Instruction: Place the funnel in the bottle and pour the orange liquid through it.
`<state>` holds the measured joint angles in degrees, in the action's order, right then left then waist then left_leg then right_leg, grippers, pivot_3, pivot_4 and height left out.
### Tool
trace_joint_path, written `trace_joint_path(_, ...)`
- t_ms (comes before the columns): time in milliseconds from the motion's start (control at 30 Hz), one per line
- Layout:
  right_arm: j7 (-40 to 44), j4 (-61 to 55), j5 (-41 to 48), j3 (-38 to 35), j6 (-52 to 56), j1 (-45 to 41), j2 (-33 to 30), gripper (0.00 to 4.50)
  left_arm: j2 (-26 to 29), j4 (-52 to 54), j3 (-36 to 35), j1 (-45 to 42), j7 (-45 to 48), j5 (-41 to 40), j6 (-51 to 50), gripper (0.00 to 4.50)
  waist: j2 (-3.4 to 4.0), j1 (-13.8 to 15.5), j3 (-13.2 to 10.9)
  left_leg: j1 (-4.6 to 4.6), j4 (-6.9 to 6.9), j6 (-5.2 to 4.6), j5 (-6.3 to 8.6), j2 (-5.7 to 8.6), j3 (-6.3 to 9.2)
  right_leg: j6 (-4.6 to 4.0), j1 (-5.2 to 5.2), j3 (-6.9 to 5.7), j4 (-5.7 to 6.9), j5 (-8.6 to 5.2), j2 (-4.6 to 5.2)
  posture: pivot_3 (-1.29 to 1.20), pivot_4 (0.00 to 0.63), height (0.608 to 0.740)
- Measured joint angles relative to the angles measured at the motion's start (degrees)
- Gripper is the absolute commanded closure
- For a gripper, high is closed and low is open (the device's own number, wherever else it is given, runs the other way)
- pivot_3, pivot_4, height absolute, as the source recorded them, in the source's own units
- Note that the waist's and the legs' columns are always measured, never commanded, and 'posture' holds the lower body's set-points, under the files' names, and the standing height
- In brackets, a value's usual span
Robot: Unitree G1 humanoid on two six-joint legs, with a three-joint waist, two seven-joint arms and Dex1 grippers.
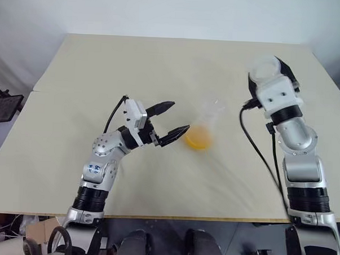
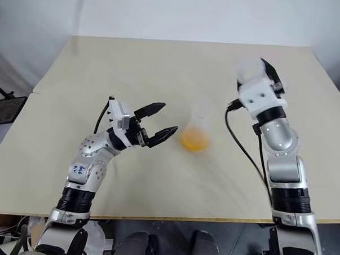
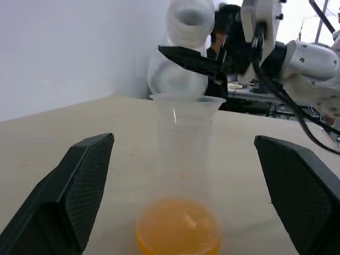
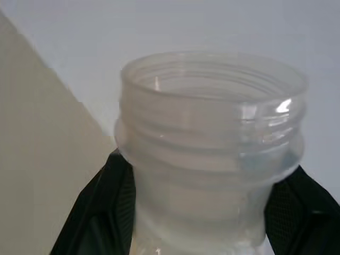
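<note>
Where head views blur, funnel (image 3: pixel 186 103) tops bottle (image 3: pixel 180 175).

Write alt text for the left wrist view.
A clear bottle with a funnel in its neck and orange liquid pooled at its base stands on the table, between the left gripper's open black fingers. Behind, the right gripper holds a clear empty vessel.

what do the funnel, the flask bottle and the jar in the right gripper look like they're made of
Funnel: thin clear plastic, probably, with a soft flared rim.
Bottle: clear, slightly cloudy walls showing the orange liquid; plastic or glass, hard to say.
Jar: translucent moulded plastic, going by its threaded neck.
</note>
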<state>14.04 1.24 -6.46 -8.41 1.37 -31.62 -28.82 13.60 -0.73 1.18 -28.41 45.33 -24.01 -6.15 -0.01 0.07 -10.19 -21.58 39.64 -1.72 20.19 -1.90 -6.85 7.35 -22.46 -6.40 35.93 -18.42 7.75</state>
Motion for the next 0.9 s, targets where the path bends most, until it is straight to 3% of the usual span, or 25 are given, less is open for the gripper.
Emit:
trace_joint_path(100, 1.85, 1.77, 9.65, -6.53, 9.03, -0.18, 0.82, 1.87, 0.02, 0.0, 0.0, 0.0, 0.02, 0.0, -0.04, 0.0, 0.0, -0.05, 0.0, 0.0, -0.01, -0.03, 0.01, 0.02, 0.01, 0.0, 0.0, -0.02, 0.0, 0.0, 0.03, 0.0, 0.15, 0.74)
trace_joint_path(300, 0.48, 15.85, 18.94, -16.78, 14.48, -3.55, 0.49, 1.87, 0.01, -0.01, 0.02, -0.04, 0.09, 0.0, -0.1, 0.0, 0.01, -0.3, 0.0, 0.01, -0.02, -0.03, 0.01, 0.02, -0.06, 0.0, -0.03, 0.01, 0.0, 0.0, 0.0, 0.0, 0.15, 0.74)
trace_joint_path(633, 4.82, 37.28, 21.71, -18.99, 1.71, -11.39, -3.09, 1.87, 0.16, 0.07, -0.02, -0.04, -0.2, 0.0, -0.17, 0.0, 0.01, -0.31, 0.0, 0.05, 0.0, -0.02, 0.0, -0.01, -0.12, 0.0, -0.01, 0.08, 0.0, 0.0, -0.04, 0.0, 0.15, 0.74)
trace_joint_path(833, 8.66, 40.23, 23.62, -18.92, 0.65, -11.35, -3.92, 0.03, 0.46, 0.23, -0.07, -0.04, -0.43, -0.01, -0.2, 0.0, 0.01, -0.35, 0.01, 0.05, 0.0, -0.01, 0.0, -0.02, -0.13, 0.01, -0.02, 0.09, 0.0, 0.01, -0.02, 0.0, 0.15, 0.74)
trace_joint_path(900, 9.53, 39.53, 23.68, -18.75, 0.49, -10.14, -3.95, 0.03, 0.6, 0.25, -0.08, -0.02, -0.48, -0.02, -0.21, 0.0, 0.01, -0.27, 0.01, 0.04, -0.01, -0.02, 0.0, -0.02, -0.11, 0.01, -0.02, 0.07, 0.01, 0.01, -0.02, 0.0, 0.15, 0.74)
